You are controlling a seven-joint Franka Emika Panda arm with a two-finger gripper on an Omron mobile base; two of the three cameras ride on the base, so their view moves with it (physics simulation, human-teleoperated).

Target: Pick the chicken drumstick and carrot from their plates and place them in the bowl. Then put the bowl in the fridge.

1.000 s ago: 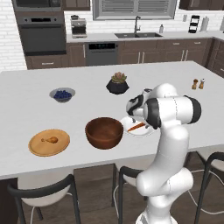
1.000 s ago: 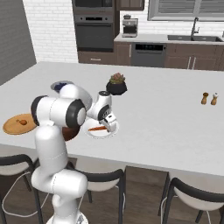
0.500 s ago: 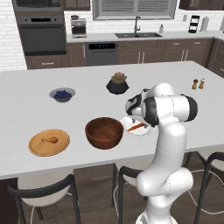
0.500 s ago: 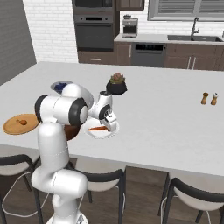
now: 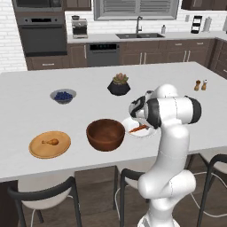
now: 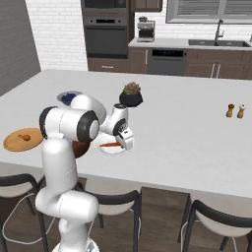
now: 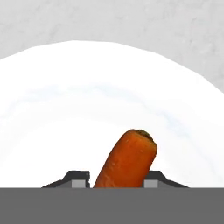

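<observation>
The orange carrot (image 7: 127, 162) lies on the glossy white plate (image 7: 65, 109) near the counter's front edge. My gripper (image 7: 117, 180) reaches down onto the plate, and its two dark fingertips press against the carrot's sides. From the base, the carrot (image 5: 138, 129) (image 6: 110, 144) sits on the white plate (image 5: 127, 126) under the hand (image 6: 123, 140). The dark wooden bowl (image 5: 105, 134) stands just left of this plate. Further left, the chicken drumstick (image 5: 50, 142) rests on the tan wooden plate (image 5: 40, 150). The fridge is out of view.
A small grey bowl of blueberries (image 5: 63, 95) and a black plant pot (image 5: 119, 85) stand further back on the counter. Salt and pepper shakers (image 5: 200, 84) are at the far right. Stools (image 5: 44, 195) line the counter's near edge.
The jaws have closed in from wide open onto the carrot. The arm has shifted a little, and the objects on the counter have stayed where they were.
</observation>
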